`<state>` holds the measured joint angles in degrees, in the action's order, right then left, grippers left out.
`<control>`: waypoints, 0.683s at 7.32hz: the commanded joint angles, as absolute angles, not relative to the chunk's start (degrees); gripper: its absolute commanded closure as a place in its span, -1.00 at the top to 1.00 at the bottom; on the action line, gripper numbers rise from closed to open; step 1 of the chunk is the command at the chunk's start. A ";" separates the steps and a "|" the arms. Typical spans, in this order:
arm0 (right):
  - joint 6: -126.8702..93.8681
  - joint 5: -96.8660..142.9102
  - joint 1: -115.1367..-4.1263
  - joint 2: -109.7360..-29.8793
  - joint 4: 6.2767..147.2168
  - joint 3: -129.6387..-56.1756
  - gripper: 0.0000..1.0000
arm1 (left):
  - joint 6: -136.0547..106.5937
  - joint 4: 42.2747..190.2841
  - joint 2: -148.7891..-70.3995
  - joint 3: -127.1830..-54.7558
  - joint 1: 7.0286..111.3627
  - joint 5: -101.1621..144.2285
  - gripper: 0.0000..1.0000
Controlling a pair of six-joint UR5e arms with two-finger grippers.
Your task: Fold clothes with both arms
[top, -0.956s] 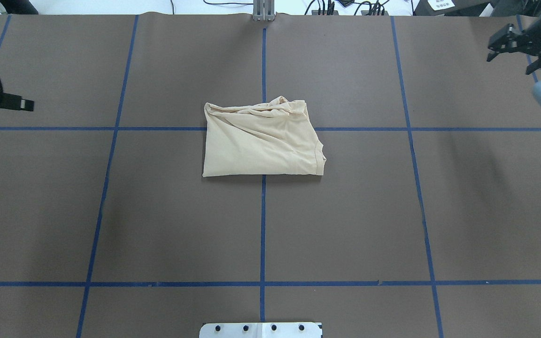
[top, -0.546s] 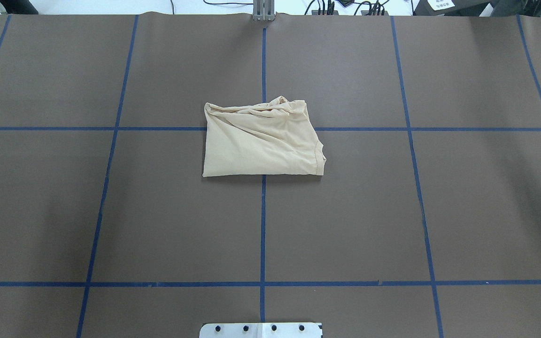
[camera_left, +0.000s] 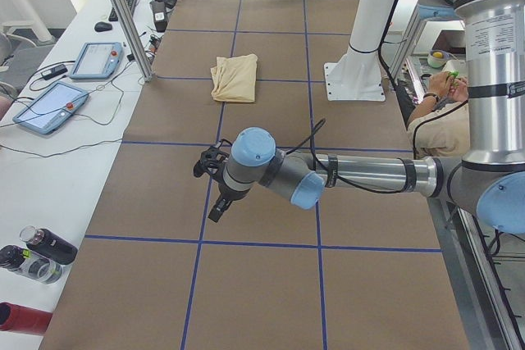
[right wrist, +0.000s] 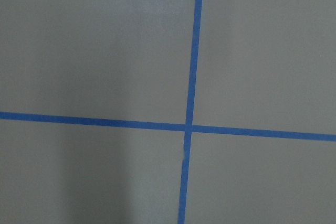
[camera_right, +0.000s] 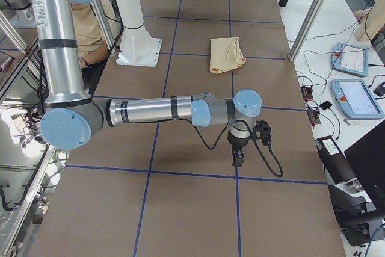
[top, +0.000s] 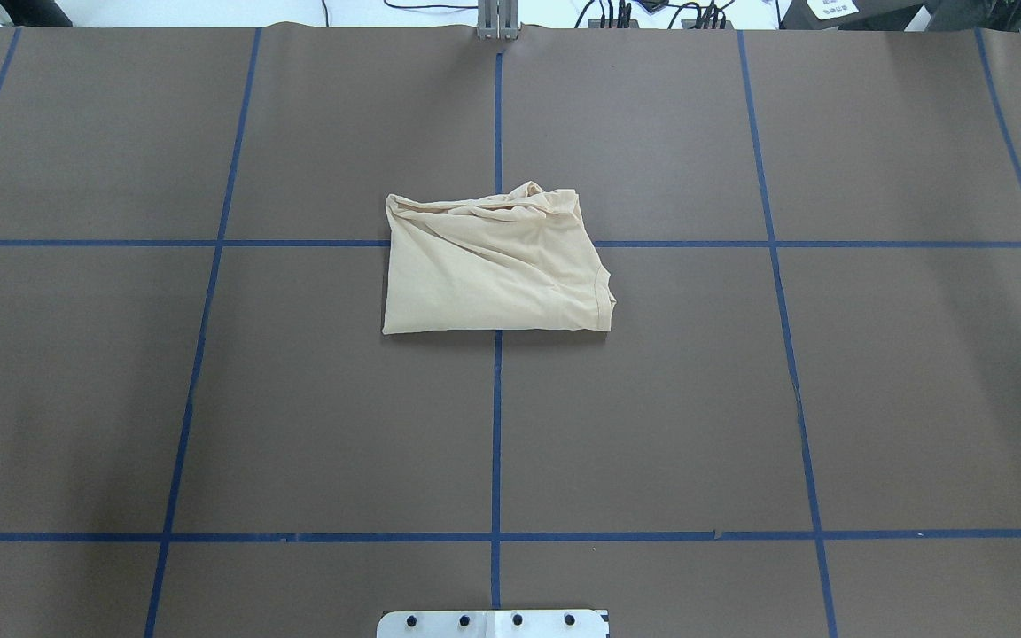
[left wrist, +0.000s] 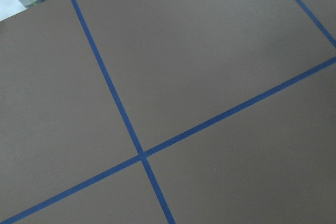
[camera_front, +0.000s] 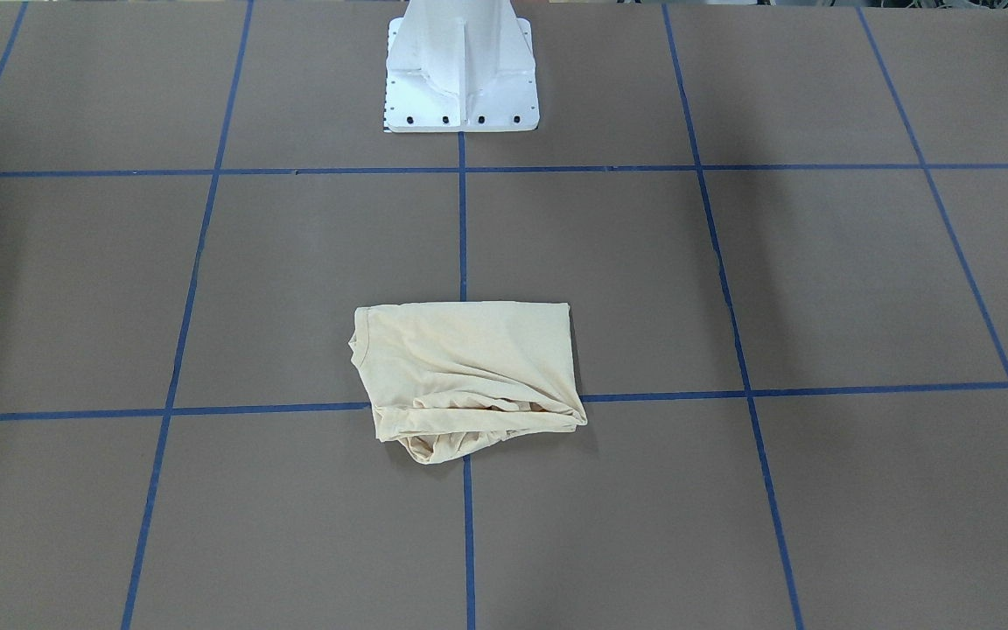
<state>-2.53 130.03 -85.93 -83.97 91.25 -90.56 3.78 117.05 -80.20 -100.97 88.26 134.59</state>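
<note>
T-shirt (top: pixel 493 275): thin matt cloth | table (top: pixel 741 399): matt brown covering | left arm (camera_left: pixel 369 174): smooth metal

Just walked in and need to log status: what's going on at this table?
A pale cream-yellow T-shirt lies folded into a rough rectangle mid-table, with nothing touching it. The grey-and-silver left arm and right arm stretch toward opposite table ends, the left gripper and right gripper hanging over bare brown table, away from the shirt.

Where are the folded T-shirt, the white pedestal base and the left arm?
T-shirt (top: pixel 493 279): overhead exterior view, middle of top layer.
pedestal base (camera_front: pixel 508 101): exterior front-facing view, flat bolted plate.
left arm (camera_left: pixel 369 174): exterior left view, silver forearm tube.
</note>
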 commanded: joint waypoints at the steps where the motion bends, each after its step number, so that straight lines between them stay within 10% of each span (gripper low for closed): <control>1: -2.63 129.64 -85.61 -84.81 86.79 -90.44 1.00 | 3.87 116.98 -79.54 -101.51 88.42 134.56 0.98; 5: -2.72 131.73 -85.69 -84.90 86.57 -91.31 1.00 | 3.78 116.81 -79.71 -101.43 88.33 134.56 0.99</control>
<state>-2.74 130.59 -85.65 -84.80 86.60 -90.93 3.80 116.88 -79.58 -101.39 88.39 134.51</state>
